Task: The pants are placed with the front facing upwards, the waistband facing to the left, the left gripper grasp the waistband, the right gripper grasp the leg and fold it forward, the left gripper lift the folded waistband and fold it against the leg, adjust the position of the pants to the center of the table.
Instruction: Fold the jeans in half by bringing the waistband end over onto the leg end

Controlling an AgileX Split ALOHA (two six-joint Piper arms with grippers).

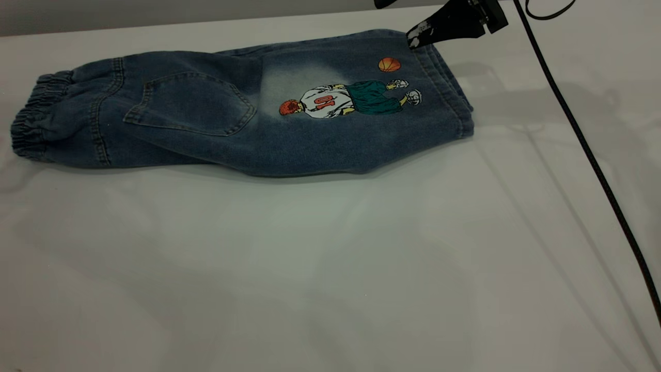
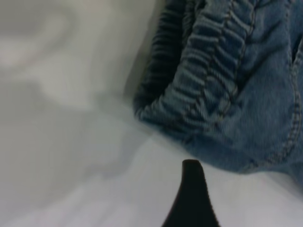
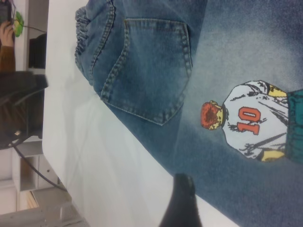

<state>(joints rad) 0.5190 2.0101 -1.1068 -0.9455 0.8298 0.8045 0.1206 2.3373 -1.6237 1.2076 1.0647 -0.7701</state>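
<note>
Denim shorts [image 1: 232, 113] lying folded lengthwise on the white table [image 1: 330, 258], spread across the upper half of the exterior view, from about 9 o'clock to 1 o'clock. Back side up.

At 9 o'clock: the waistband [image 1: 31, 121], gathered and ruched, darker blue, flat on the table. Just inward of it, toward the centre, a stitched back pocket [image 1: 188, 103].

Toward 1 o'clock: the leg [image 1: 361, 103], printed with a cartoon basketball player [image 1: 351, 99] in a white shirt numbered 10, and an orange ball [image 1: 389, 64] above him. Stacked leg hems at the far right end of the shorts.

At 1 o'clock, at the frame's top edge: the right gripper [image 1: 419, 35], black with a white-scuffed tip, held well above the far corner of the leg hem. Its fingers are spread. Trailing from it down the right side, a thin black cable [image 1: 594, 160].

In the left wrist view: the left gripper [image 2: 191, 198], only one dark fingertip showing, just beside the waistband's edge and not touching it. Cannot tell whether parted or closed.

In the right wrist view: one dark fingertip over the denim edge, pocket and printed player close by.
</note>
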